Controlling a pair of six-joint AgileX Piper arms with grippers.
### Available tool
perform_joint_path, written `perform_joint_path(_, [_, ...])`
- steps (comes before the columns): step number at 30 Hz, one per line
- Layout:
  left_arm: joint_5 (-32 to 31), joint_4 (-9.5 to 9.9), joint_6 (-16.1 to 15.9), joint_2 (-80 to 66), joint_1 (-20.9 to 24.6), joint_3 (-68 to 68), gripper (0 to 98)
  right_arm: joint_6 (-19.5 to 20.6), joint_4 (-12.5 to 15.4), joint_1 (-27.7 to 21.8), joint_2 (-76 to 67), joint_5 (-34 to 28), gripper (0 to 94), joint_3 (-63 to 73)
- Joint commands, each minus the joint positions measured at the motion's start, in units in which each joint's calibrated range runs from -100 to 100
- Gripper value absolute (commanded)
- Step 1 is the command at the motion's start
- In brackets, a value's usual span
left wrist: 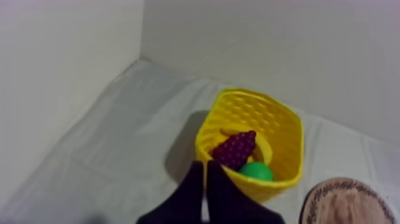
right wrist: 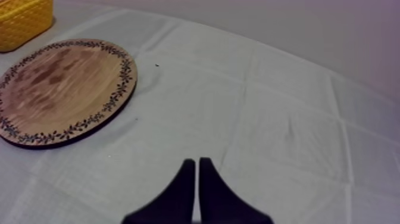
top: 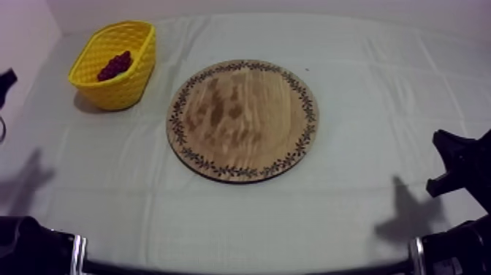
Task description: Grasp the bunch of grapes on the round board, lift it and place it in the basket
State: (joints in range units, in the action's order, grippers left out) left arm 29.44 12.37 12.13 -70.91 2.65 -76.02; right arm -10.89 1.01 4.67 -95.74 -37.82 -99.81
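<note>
The bunch of grapes [top: 115, 66] lies inside the yellow basket [top: 128, 89] at the table's far left. In the left wrist view the purple grapes [left wrist: 235, 149] rest on a banana [left wrist: 263, 147] and a green fruit [left wrist: 257, 171] in the basket [left wrist: 250, 110]. My left gripper [left wrist: 205, 165] moves high above the table, clear of the basket, fingers together on nothing. The round wooden board [top: 242, 121] in the middle of the table is bare. My right gripper [right wrist: 194, 162] is shut with nothing in it, over the cloth to the right of the board [right wrist: 62, 89].
A wall stands close behind and to the left of the basket. The basket's corner [right wrist: 21, 22] sits just beyond the board's far edge in the right wrist view. Grey-white cloth [top: 380, 88] stretches wide to the right of the board.
</note>
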Motion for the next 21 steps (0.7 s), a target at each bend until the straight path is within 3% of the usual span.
perform_joint_path(1, [-0.18, -0.82, -0.74, -14.42, -0.22, -10.63, 0.0, -0.05, -0.01, 0.00, -0.01, 0.00, 0.4, 0.03])
perform_joint_path(15, [2.29, -9.17, -9.20, -28.36, -0.18, -22.97, 0.0, -0.03, -0.01, -0.06, -0.01, 0.00, 0.4, 0.03])
perform_joint_path(21, [2.56, -10.45, -9.30, -28.77, -0.37, -23.73, 0.0, -0.04, -0.01, -0.07, -0.01, 0.00, 0.4, 0.03])
